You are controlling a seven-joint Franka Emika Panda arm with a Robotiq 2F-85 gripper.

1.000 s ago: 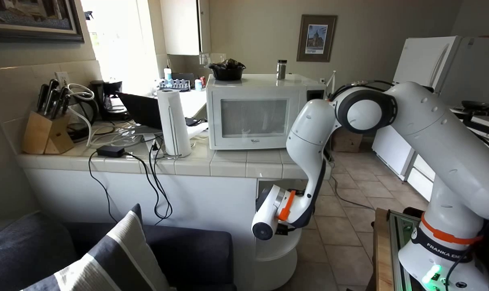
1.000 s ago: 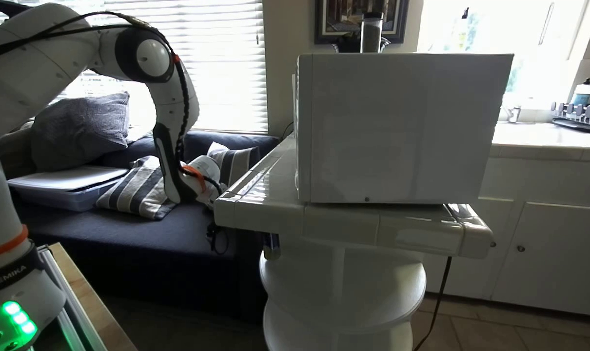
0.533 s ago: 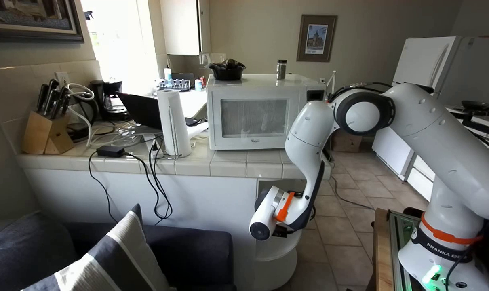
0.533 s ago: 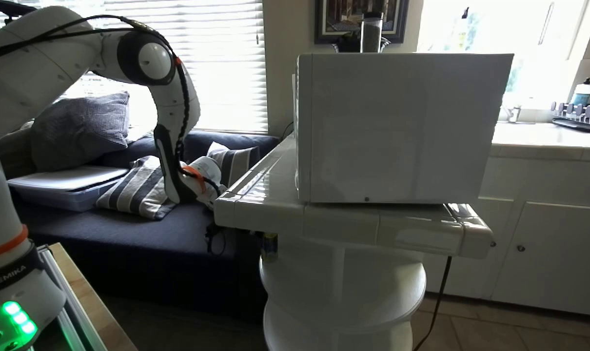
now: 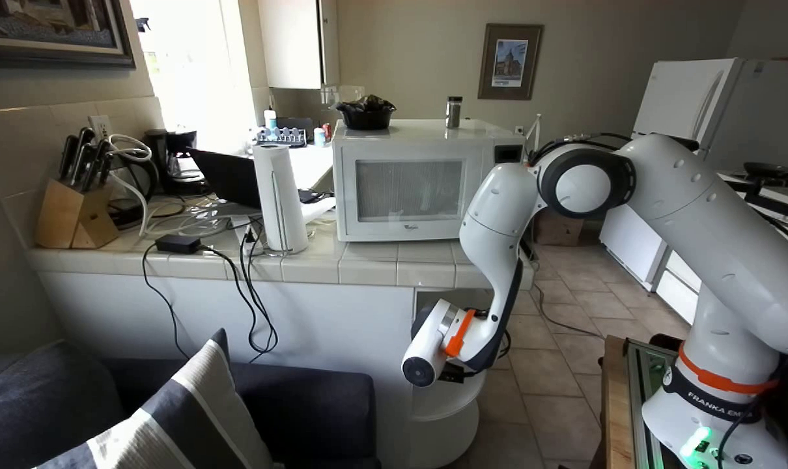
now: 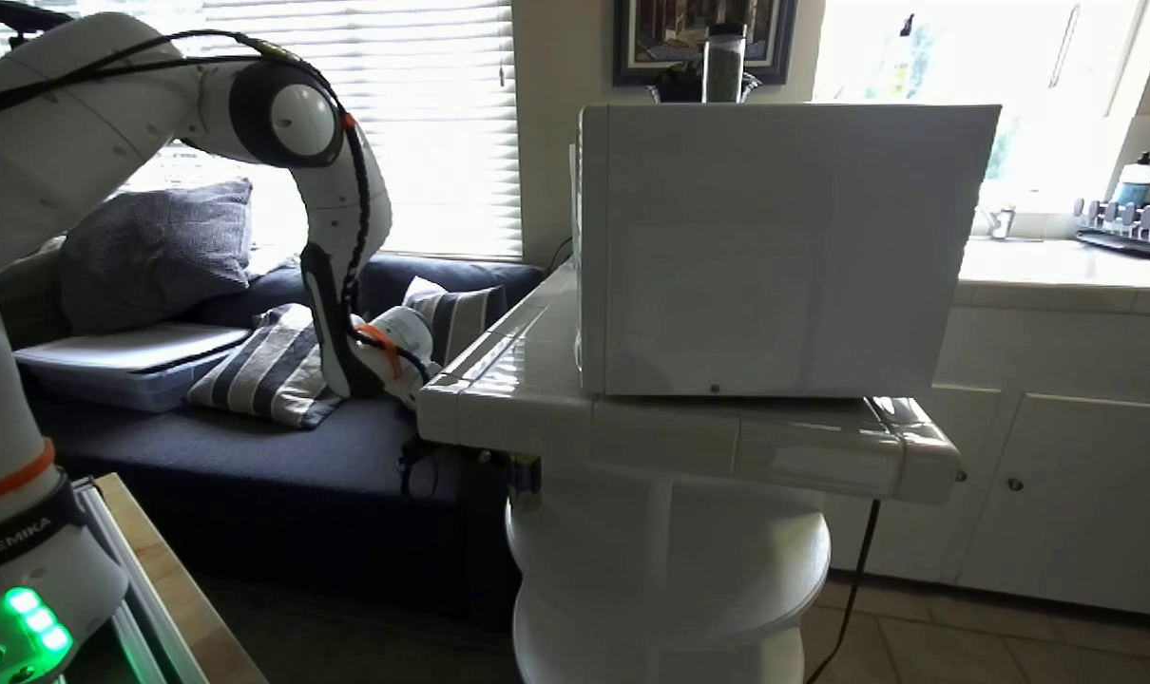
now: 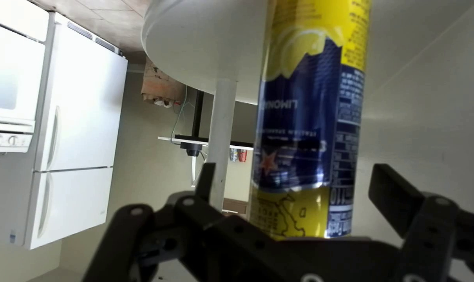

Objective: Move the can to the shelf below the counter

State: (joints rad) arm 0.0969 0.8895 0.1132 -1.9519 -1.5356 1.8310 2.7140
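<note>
Turned upside down, the wrist view gives the closest look at the can (image 7: 305, 125): a slim, shiny cylinder in blue and yellow, with lemons on its label. Seen from there, it is framed by the black gripper (image 7: 293, 178), whose fingers are spread wide, a gap showing on each side of the can. The white, rounded shelf (image 7: 198, 43) spreads behind it, but the can's base runs out of frame, so whether the two touch cannot be told. In an exterior view, a small part of the can shows beneath the overhanging corner of the white tiled counter (image 6: 508, 418), near the shelf's curved edge. In an exterior view, the robot arm (image 5: 495, 221) blocks the can and fingers, while a microwave (image 5: 410, 189) door, paper-towel roll (image 5: 281, 202) and knife block (image 5: 75, 215) are plain to see.
</note>
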